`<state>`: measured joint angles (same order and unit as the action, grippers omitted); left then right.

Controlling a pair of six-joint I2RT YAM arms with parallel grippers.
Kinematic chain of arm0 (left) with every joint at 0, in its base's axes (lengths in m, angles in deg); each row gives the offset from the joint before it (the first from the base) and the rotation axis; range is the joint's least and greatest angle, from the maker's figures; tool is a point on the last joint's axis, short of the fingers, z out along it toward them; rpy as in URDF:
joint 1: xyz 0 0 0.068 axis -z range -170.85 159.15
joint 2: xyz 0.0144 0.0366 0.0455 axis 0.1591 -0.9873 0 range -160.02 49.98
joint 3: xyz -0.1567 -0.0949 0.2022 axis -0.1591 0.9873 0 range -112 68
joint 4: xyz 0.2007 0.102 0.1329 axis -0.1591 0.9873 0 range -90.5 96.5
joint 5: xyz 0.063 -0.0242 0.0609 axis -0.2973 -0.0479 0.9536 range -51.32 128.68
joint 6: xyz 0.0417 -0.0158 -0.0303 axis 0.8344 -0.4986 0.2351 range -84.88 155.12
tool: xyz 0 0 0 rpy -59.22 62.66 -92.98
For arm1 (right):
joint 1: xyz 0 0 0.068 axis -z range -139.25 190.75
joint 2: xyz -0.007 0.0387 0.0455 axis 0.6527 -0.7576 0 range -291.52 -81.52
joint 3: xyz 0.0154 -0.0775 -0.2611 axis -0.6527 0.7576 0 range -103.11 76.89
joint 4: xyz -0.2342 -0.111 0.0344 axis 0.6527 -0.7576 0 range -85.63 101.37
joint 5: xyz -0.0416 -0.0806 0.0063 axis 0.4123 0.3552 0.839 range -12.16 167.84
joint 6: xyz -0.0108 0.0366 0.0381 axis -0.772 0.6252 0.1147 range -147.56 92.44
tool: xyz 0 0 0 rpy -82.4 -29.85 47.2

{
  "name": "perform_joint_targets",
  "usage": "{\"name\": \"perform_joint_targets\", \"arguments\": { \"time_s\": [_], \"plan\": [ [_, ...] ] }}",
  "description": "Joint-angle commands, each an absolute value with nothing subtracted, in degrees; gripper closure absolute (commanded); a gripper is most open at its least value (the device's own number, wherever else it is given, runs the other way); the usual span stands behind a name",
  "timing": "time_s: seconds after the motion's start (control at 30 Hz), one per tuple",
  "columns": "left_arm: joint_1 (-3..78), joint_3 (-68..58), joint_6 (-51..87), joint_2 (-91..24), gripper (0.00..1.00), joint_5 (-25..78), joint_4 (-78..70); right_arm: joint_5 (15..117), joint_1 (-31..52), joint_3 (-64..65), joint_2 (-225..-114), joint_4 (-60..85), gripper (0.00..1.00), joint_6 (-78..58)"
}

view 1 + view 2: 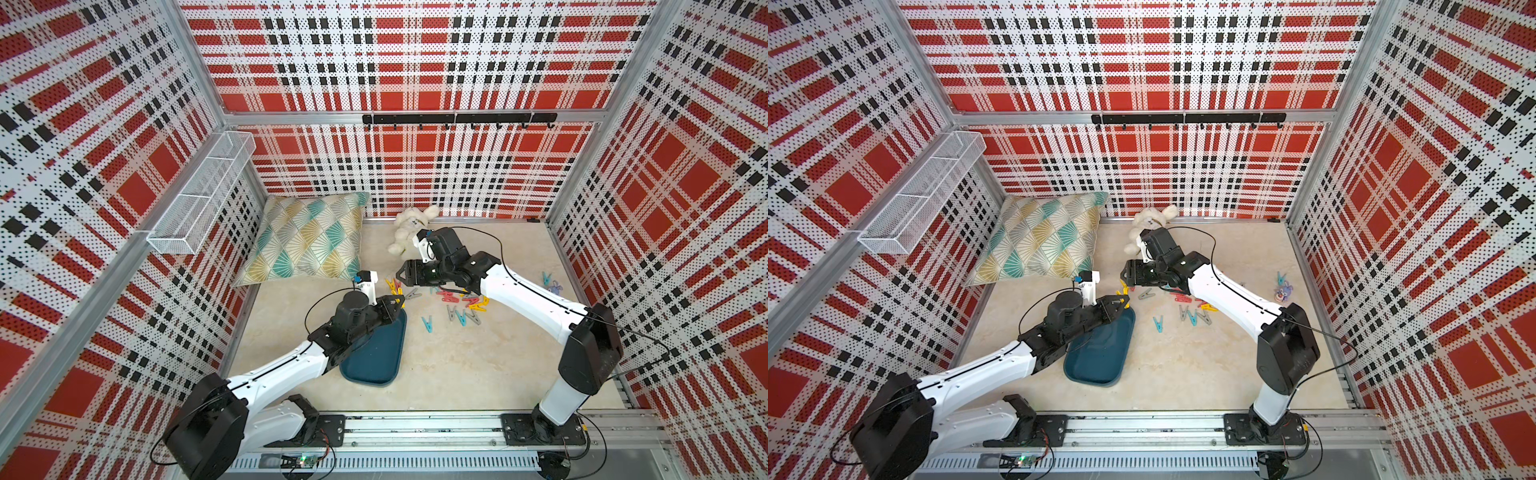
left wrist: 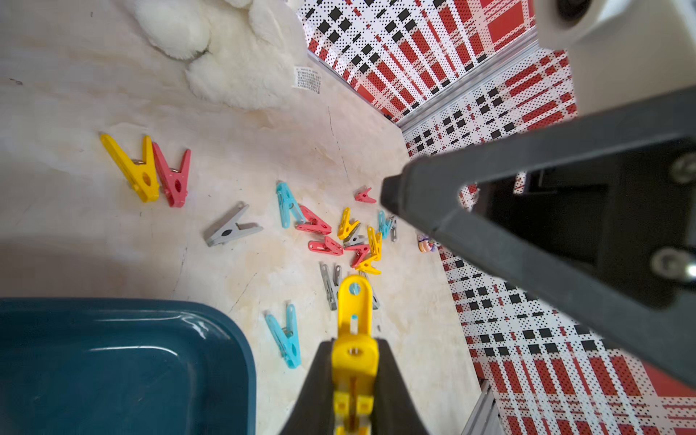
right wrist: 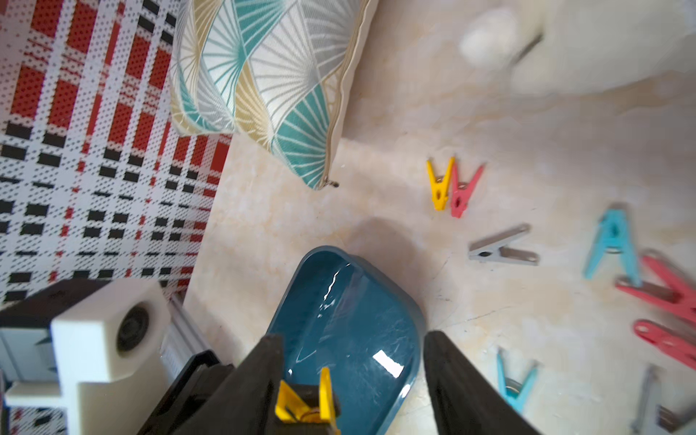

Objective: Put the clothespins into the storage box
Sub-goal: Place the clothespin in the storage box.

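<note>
1. Table (image 1: 457, 374): beige marbled top with plaid walls on three sides.
2. Pillow (image 1: 307, 237): fan pattern, in the 10 o'clock corner, propped against the walls.
3. Basket (image 1: 199, 195): white wire, mounted on the 9 o'clock wall above the table.
4. Box (image 1: 374, 357): dark teal, flat on the table at 7 o'clock, with its long axis running roughly 12 to 6. The left arm crosses over its 9 o'clock side.
5. Plush (image 1: 409, 226): white, at 12 o'clock against the back wall. The right wrist sits just in front of it.
6. Right gripper (image 3: 354, 335): jaws spread wide with nothing between them. It is near the left gripper, on its 12 o'clock side.
7. Left gripper (image 2: 354, 344): pressed together on a yellow pin (image 2: 354, 312), which sticks out past the fingertips. It is at the box's 12 o'clock end. Cannot tell whether the pin is over the rim or just off it.
8. Pins, loose on the table:
   - Heap (image 1: 461, 301): red, yellow, grey and blue, at 1 o'clock from the box.
   - Pair (image 2: 150, 173): one yellow, one red, touching side by side, at 12 o'clock from the left gripper.
   - Grey pin (image 2: 231, 228): alone, between the pair and the heap.
   - Blue pin (image 2: 285, 335): alone, just off the box's 1 o'clock corner.
   - Far pin (image 1: 547, 278): blue, at the table's 3 o'clock edge.
9. Figurine (image 1: 1283, 291): small, purple, just beside the far pin. Detail is too small to read.
</note>
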<state>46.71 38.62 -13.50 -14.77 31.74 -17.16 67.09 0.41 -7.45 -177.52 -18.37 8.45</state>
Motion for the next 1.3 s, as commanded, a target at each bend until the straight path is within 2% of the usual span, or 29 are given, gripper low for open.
{"name": "perform_joint_targets", "arguments": {
  "time_s": [0.0, 0.07, 0.17, 0.2, 0.23, 0.37, 0.4, 0.47, 0.7, 0.77, 0.8, 0.87, 1.0, 1.13, 1.27],
  "plan": [
    [46.73, 39.57, -12.71, -11.35, 0.99, 33.18, -13.32, 83.36, 0.31, -6.16, -172.0, -21.33, 0.2, 6.81],
    [46.43, 39.7, -11.98, -9.9, 0.99, 34.04, -9.92, 90.44, 0.32, -4.79, -169.16, -22.02, 0.15, 7.15],
    [45.83, 40.18, -11.13, -7.51, 0.99, 34.8, -5.3, 96.34, 1.23, -1.92, -164.91, -21.2, 0.14, 7.1],
    [45.59, 40.37, -10.91, -6.9, 0.99, 35.0, -3.96, 96.32, 1.78, -1.19, -164.15, -20.87, 0.18, 6.71],
    [45.33, 40.62, -10.69, -6.25, 0.99, 35.08, -2.62, 95.87, 2.57, -0.49, -163.62, -20.72, 0.27, 6.41],
    [45.03, 42.1, -9.99, -4.65, 0.98, 35.46, 0.85, 91.14, 5.08, 1.81, -164.15, -22.38, 0.39, 5.3],
    [45.1, 42.43, -9.89, -4.53, 0.98, 35.68, 1.58, 90.02, 5.82, 2.27, -164.51, -22.8, 0.46, 5.42],
    [45.32, 43.48, -9.88, -4.58, 0.97, 35.91, 2.39, 84.76, 7.48, 4.55, -165.18, -22.68, 0.53, 6.01],
    [46.72, 44.87, -9.96, -6.33, 0.96, 39.4, 5.11, 75.04, 8.05, 14.16, -167.34, -16.7, 0.39, 4.96],
    [47.02, 44.89, -9.93, -6.84, 0.92, 40.12, 5.21, 72.16, 7.98, 14.92, -170.12, -16.35, 0.42, 4.83],
    [47.2, 44.85, -9.88, -7.17, 0.89, 40.53, 5.38, 70.73, 7.81, 15.05, -171.84, -16.35, 0.48, 4.79],
    [47.55, 44.77, -9.84, -7.9, 0.78, 41.42, 5.97, 70.0, 6.75, 15.64, -174.28, -15.57, 0.54, 4.98],
    [48.49, 44.29, -9.62, -8.35, 0.63, 43.63, 7.36, 72.69, 4.08, 15.06, -177.53, -15.01, 0.57, 5.89],
    [48.53, 44.18, -9.75, -7.33, 0.57, 44.6, 7.49, 73.3, 2.66, 13.25, -180.19, -15.16, 0.55, 6.54],
    [48.53, 43.89, -9.88, -6.01, 0.57, 45.39, 7.84, 75.22, 1.64, 11.52, -182.6, -16.11, 0.54, 6.88]
  ]
}}
